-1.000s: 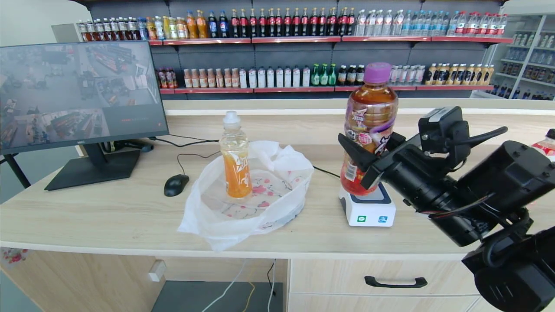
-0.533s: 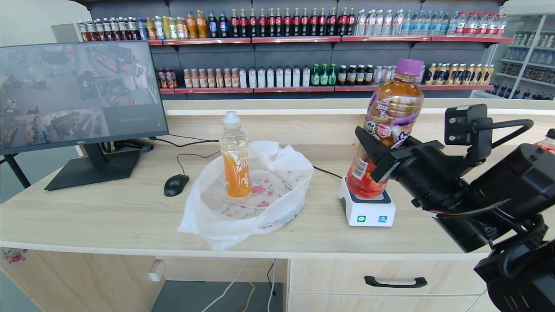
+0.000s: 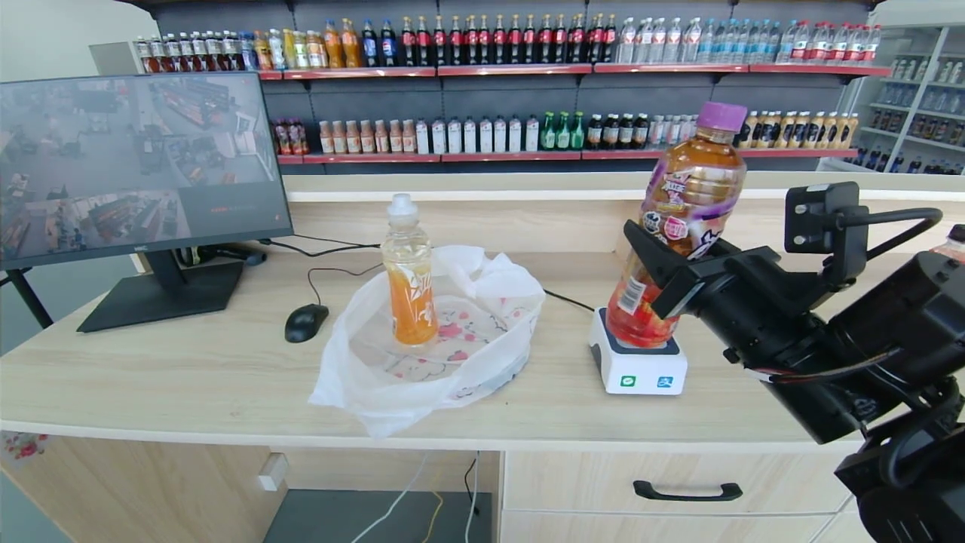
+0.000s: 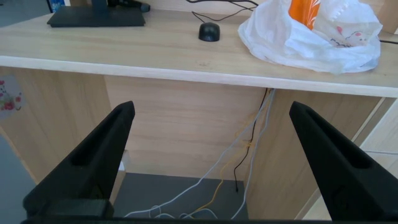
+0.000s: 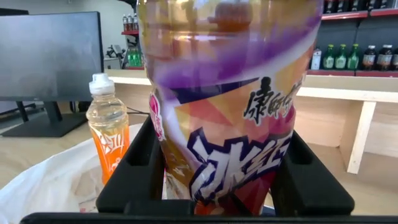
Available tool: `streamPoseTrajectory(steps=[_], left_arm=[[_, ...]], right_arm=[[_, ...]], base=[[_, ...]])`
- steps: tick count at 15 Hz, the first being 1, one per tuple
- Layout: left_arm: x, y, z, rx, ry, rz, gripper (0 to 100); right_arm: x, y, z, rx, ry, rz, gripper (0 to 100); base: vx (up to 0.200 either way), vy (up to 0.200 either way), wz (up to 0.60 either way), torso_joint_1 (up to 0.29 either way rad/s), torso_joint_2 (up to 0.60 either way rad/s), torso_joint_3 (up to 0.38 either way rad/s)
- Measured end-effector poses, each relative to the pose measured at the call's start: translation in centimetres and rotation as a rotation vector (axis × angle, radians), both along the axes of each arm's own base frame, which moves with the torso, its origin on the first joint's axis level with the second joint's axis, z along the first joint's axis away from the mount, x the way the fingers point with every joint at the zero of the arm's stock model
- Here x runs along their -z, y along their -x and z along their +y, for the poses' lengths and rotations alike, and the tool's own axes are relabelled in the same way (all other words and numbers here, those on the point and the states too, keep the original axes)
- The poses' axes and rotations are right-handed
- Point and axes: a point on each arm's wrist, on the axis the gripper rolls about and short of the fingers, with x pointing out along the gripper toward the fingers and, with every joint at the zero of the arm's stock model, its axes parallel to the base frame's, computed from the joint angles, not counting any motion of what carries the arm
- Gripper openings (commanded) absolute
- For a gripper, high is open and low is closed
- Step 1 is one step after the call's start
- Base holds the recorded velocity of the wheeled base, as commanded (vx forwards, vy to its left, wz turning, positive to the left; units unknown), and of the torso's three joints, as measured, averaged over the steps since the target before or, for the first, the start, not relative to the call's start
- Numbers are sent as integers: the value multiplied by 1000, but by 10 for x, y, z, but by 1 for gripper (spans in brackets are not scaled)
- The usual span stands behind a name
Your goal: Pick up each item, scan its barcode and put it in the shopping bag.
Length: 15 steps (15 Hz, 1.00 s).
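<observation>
A purple-capped tea bottle (image 3: 682, 219) leans with its cap toward the right, and its base hangs just over the white scanner (image 3: 637, 367). My right gripper (image 3: 654, 265) is shut on its lower body; the right wrist view shows the bottle (image 5: 230, 124) held between the black fingers. An orange drink bottle (image 3: 409, 279) stands upright inside the white shopping bag (image 3: 452, 362), left of the scanner. My left gripper (image 4: 211, 162) is open and holds nothing, below the counter's front edge (image 4: 155, 59).
A monitor (image 3: 136, 166) and a black mouse (image 3: 305, 322) sit at the left of the counter, with cables running behind the bag. Another bottle (image 3: 954, 237) shows at the far right edge. Shelves of drinks line the back wall.
My right gripper has turned, and the tea bottle has tipped from upright to leaning right, its base now a little lower over the scanner. The bag and orange bottle stayed put.
</observation>
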Motion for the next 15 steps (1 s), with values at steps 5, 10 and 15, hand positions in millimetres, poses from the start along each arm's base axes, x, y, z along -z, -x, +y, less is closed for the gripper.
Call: streamPoseTrajectory(steps=[5,10,15], left_arm=[[0,0,0,0,3,-1,100],[0,0,0,0,1,-1,100],[0,0,0,0,0,0,100]], right_arm=[[-1,-4,2,-1,-6,-8,0],[1,-13,6,3,-4,-9,0],[3,-42,11,34,-8,-27,0]], base=[[0,200,0,1,3,4],[0,80,0,1,0,0],[0,0,0,0,0,0]])
